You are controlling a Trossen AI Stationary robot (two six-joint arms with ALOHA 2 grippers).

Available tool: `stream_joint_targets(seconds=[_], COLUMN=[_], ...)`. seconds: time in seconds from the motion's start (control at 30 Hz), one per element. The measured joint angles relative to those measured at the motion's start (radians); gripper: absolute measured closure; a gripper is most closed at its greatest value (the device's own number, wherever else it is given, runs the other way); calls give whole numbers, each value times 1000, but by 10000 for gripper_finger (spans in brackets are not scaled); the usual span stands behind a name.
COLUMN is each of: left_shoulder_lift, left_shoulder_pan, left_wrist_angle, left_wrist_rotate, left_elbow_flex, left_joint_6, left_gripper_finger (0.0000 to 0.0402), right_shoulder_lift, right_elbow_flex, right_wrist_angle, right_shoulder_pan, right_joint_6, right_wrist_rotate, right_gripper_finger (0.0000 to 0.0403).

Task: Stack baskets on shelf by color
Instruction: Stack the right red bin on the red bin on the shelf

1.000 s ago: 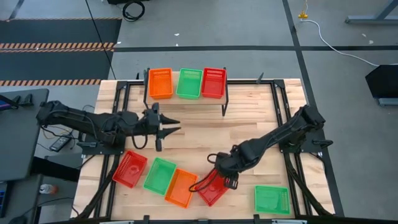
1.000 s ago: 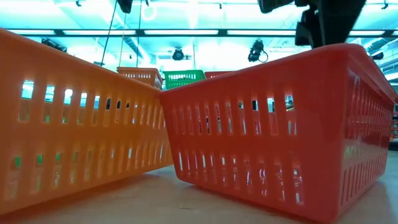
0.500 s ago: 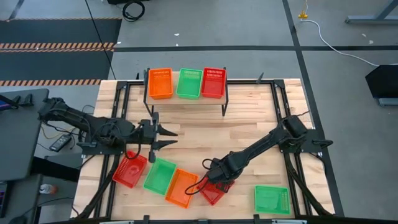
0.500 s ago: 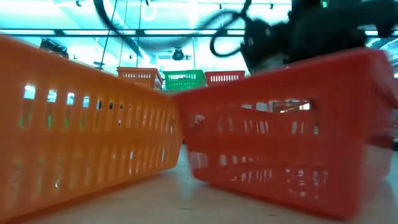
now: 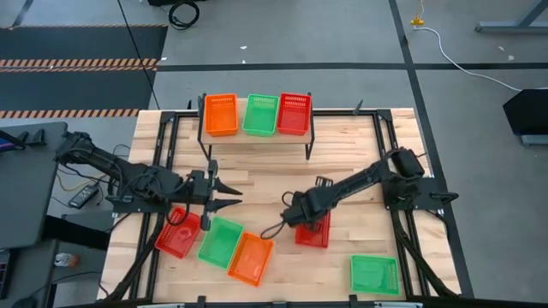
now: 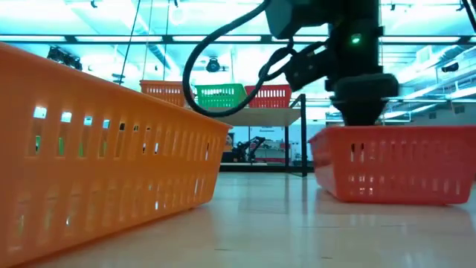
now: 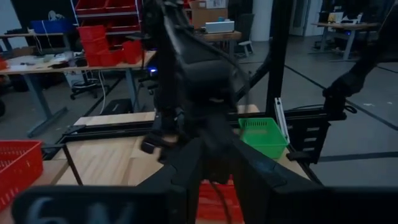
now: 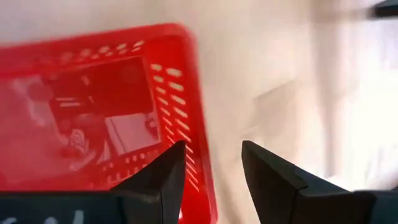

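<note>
Since 1 second ago the red basket (image 5: 316, 231) has left the side of the orange basket (image 5: 250, 258) and now lies flat toward the middle of the table (image 5: 265, 171), while the left gripper (image 5: 226, 194) has come a little toward 6 o'clock.

From the high view, the shelf (image 5: 257, 139) stands at the 12 o'clock edge of the table and carries 3 baskets in a row: an orange shelf basket (image 5: 221, 114), a green shelf basket (image 5: 260, 114) and a red shelf basket (image 5: 294, 113). The right gripper (image 5: 300, 214) is at the 9 o'clock end of the red basket and is part open around its wall. The left gripper hangs at 9 o'clock from it, well apart, with its fingers spread and nothing between them. Below it lie a second red basket (image 5: 177, 233), a green basket (image 5: 220, 241) and the orange basket, side by side. A lone green basket (image 5: 374, 275) sits near the 5 o'clock corner.

From the low view, the orange basket fills the near side at 9 o'clock; the red basket rests level on the wood at 3 o'clock, with the right gripper on its rim. The shelf shows far behind, between them.

From the left wrist view, the right arm stands in front and the lone green basket lies behind it.

From the right wrist view, 1 dark finger is inside the red basket and 1 is outside, with the mesh wall between them.
</note>
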Motion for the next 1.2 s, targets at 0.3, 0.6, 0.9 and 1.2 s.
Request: stream_joint_targets(seconds=[0.3, 0.6, 0.9, 1.2], left_shoulder_lift=[0, 0, 1, 2], left_shoulder_pan=[-56, -77, -76, -93], left_wrist_angle=[-45, -45, -43, -50], left_wrist_rotate=[-59, -78, -78, -78], left_elbow_flex=[0, 0, 0, 0], left_joint_6=[-7, -8, -33, -60], left_gripper_finger=[331, 332, 332, 331], right_shoulder_lift=[-108, -133, -60, 39], right_elbow_flex=[51, 94, 95, 94], right_wrist_angle=[-15, 78, 149, 145], right_shoulder_pan=[-36, 194, 307, 298], right_joint_6=[-8, 63, 105, 106], right_wrist_rotate=[-139, -201, -130, -108], right_gripper_finger=[239, 239, 239, 239])
